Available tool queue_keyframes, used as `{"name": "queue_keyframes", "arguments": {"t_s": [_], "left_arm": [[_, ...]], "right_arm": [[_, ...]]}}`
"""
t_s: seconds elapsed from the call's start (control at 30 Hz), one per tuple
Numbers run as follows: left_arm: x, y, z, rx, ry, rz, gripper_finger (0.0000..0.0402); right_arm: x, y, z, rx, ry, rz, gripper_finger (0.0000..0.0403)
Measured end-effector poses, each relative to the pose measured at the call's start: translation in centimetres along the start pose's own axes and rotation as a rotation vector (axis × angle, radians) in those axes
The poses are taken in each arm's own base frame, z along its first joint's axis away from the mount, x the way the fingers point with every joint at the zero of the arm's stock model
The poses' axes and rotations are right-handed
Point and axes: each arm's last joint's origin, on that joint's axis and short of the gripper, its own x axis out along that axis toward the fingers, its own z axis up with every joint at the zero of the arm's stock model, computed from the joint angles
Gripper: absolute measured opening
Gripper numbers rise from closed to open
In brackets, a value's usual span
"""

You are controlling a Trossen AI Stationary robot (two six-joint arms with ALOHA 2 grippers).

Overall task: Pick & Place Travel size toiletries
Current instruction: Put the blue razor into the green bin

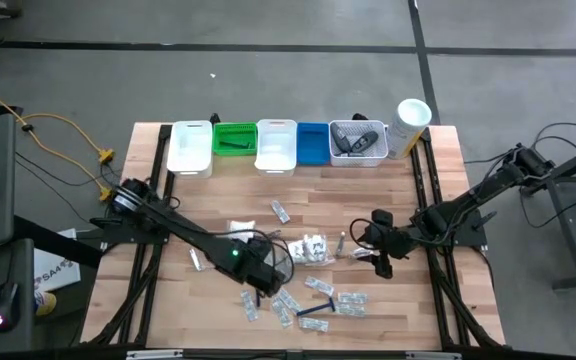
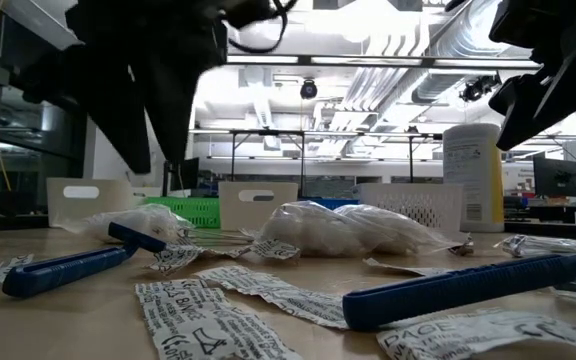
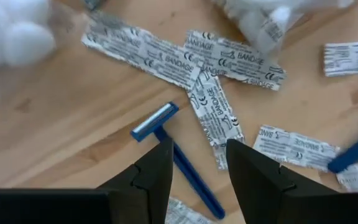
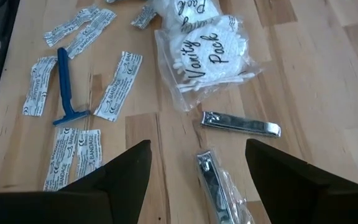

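**Blue razor under the left gripper, nail clippers under the right**

Left gripper [image 3: 194, 165]: over the front middle of the wooden table [image 1: 418, 310], fingers part-open and empty, touching nothing. Directly below the gap lies a blue razor [image 3: 173, 155], flat on the wood, its long axis slanting across the gap; the head sits beyond the fingertips and the handle runs back between them. Just beside the head, printed bandage strips [image 3: 219, 115] lie crossed over one another. A second blue razor [image 3: 356, 149] shows near the frame edge, only partly in view.

Right gripper [image 4: 197, 165]: over the table's right middle, fingers part-open and empty. Below the gap, a wrapped nail clipper [image 4: 216, 186] lies with its long axis running in line with the gripper. A bare nail clipper [image 4: 241, 125] lies crosswise just beyond it. Farther out, a clear "Vanity Pack" bag [image 4: 213, 53] of cotton items; to one side, another blue razor [image 4: 64, 87] among more bandage strips.

Back edge of table: row of bins [image 1: 273, 145], white, green, white, blue, white, with a tall white canister [image 1: 408, 125] at the right end.
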Motion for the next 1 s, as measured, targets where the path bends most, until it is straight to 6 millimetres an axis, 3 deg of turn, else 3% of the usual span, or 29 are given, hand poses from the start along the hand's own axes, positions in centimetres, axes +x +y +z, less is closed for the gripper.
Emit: {"name": "queue_keyframes", "arguments": {"t_s": [0.27, 0.4, 1.0], "left_arm": [[2.4, -1.1, -0.5, -0.106, 0.011, 0.061, 0.0150], [2.6, -1.8, -0.6, -0.137, 0.010, 0.054, 0.0150], [3.8, -1.3, -1.0, -0.276, 0.048, 0.158, 0.0150]], "right_arm": [[0.0, -0.1, -0.2, 0.016, 0.019, -0.002, 0.0254], [0.0, -0.1, -0.3, 0.021, 0.031, -0.007, 0.0254], [0.0, -0.3, -0.7, 0.005, 0.081, -0.016, 0.0254]]}}
